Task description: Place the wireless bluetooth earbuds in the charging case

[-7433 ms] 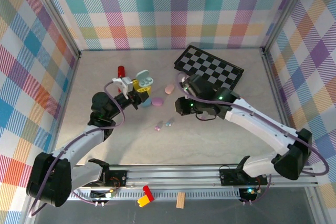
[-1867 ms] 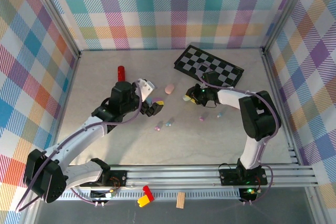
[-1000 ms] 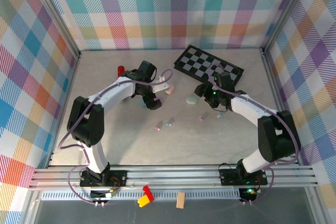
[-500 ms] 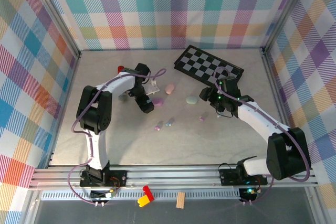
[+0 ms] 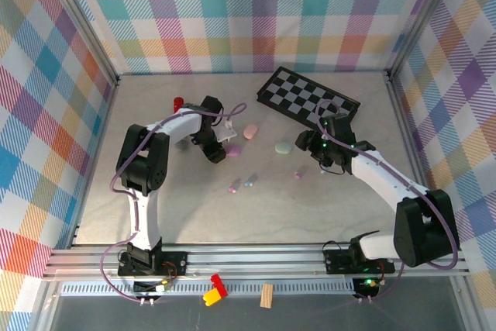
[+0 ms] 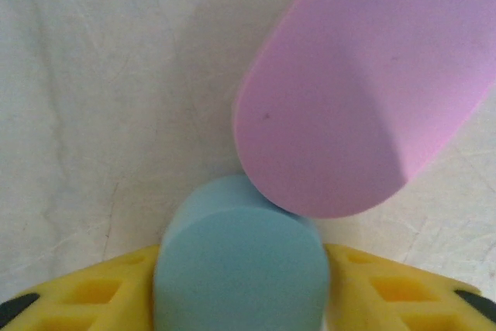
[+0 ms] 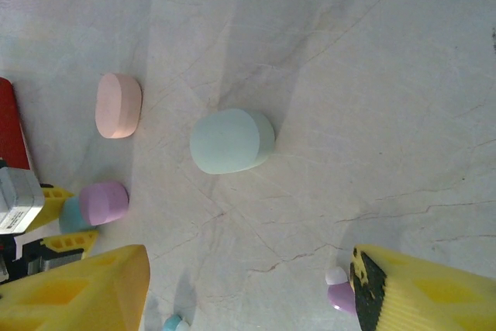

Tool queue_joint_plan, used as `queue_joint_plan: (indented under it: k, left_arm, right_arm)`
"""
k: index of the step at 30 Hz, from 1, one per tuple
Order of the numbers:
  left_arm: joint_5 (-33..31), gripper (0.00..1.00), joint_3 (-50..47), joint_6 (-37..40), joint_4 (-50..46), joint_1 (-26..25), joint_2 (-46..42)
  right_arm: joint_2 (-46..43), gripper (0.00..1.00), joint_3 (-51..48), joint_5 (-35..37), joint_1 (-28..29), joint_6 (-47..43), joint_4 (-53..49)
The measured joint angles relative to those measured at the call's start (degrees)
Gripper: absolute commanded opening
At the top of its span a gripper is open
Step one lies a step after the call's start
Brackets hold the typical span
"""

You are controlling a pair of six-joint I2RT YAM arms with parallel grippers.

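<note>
A closed blue charging case [image 6: 239,269] sits between my left gripper's yellow fingers [image 6: 387,288], which press its two sides. My left gripper [image 6: 240,288] [image 5: 213,148] is closing on it. A purple case [image 6: 364,91] [image 5: 232,150] touches the blue one's far side. Loose earbuds lie on the table: a pink one [image 5: 232,188], a blue one [image 5: 249,184] [image 7: 172,323] and a purple one [image 5: 297,175] [image 7: 339,294] right beside my right finger. My right gripper [image 7: 246,269] [image 5: 314,157] hangs open over bare table, short of a mint case [image 7: 231,141] [image 5: 284,147].
A pink case [image 5: 250,132] [image 7: 118,105] lies behind the purple one. A long red tube lies at the back left. A checkerboard [image 5: 310,102] lies at the back right, behind my right arm. Plaid walls enclose the table.
My left gripper's jaws are closing on the blue case beside the purple one. My right arm has moved and its gripper has opened.
</note>
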Motion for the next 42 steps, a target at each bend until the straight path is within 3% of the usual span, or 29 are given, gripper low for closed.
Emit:
queue_joint_plan:
  k: [9, 17, 23, 32, 42]
  left_arm:
    - [1.70, 0.42, -5.75, -0.22, 1.90, 0.00, -4.50]
    - [10.23, 0.45, -18.71, 0.02, 11.89, -1.20, -24.37]
    - [13.70, 0.45, -21.86, 0.07, 20.33, -7.21, -32.22]
    - [14.10, 0.44, -24.37, -0.48, 30.03, -18.60, -33.62]
    - [13.70, 0.44, -23.02, -0.46, 32.17, -23.12, -31.85]
  right_arm:
    - [-4.61, 0.68, 0.09, -0.85, 0.00, -1.29, -3.26]
    - [-8.28, 0.69, 1.75, -10.97, 0.00, -4.15, -4.68]
    - [-9.07, 0.70, 2.19, -19.12, 0.35, -5.29, -5.18]
    - [-9.55, 0.70, 3.30, -25.83, 2.60, -7.30, -6.49]
    - [-9.53, 0.69, 3.30, -29.22, 4.02, -7.58, -6.43]
